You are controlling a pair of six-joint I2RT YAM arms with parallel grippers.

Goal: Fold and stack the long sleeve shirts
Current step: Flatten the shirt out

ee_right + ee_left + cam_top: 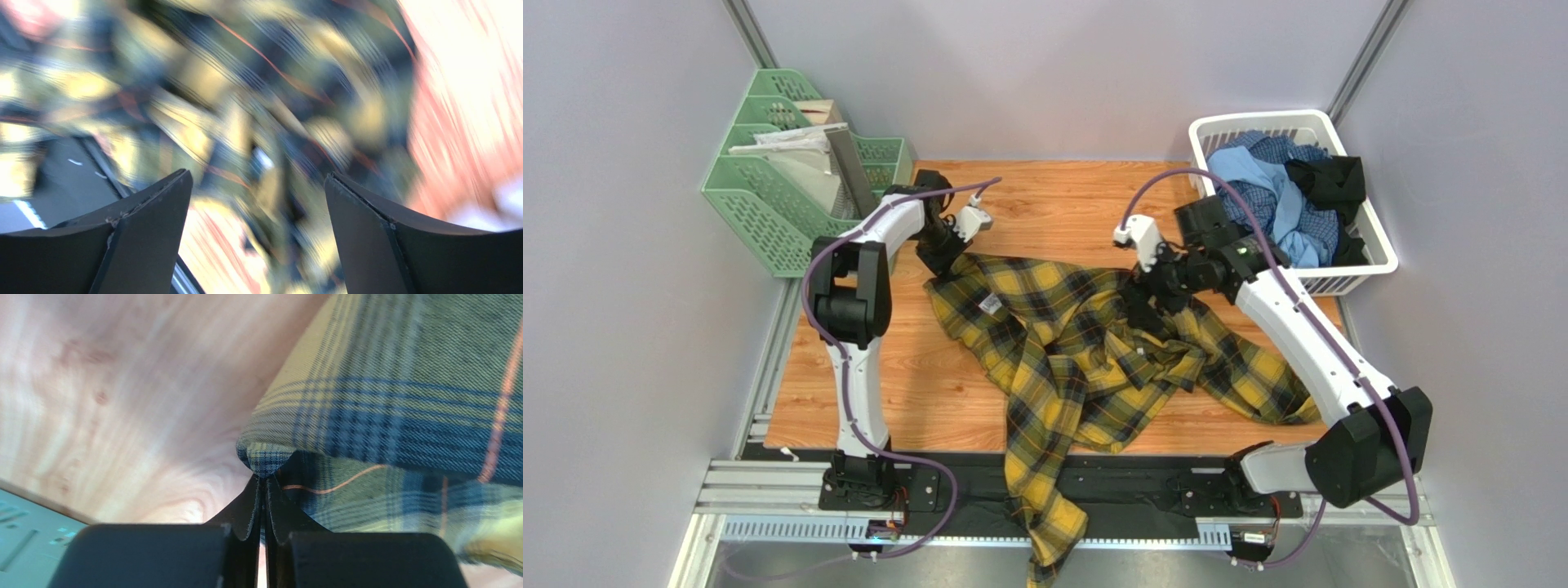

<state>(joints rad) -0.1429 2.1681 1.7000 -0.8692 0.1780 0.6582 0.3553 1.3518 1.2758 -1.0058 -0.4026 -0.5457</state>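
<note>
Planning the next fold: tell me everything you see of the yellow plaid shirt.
The plaid shirt is mustard-and-black flannel with thin orange lines, lying rumpled and unfolded across the wooden table. A white label shows near its far left. One part trails over the near edge. The left pincer is shut on its far-left edge; the right pincer hangs open over it.

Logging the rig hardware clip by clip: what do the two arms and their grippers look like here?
The left arm and right arm have white tube-like links with bulky black joints. A purple cable runs along each. The left gripper and right gripper have black wedge-shaped fingers. No markings are visible.
</note>
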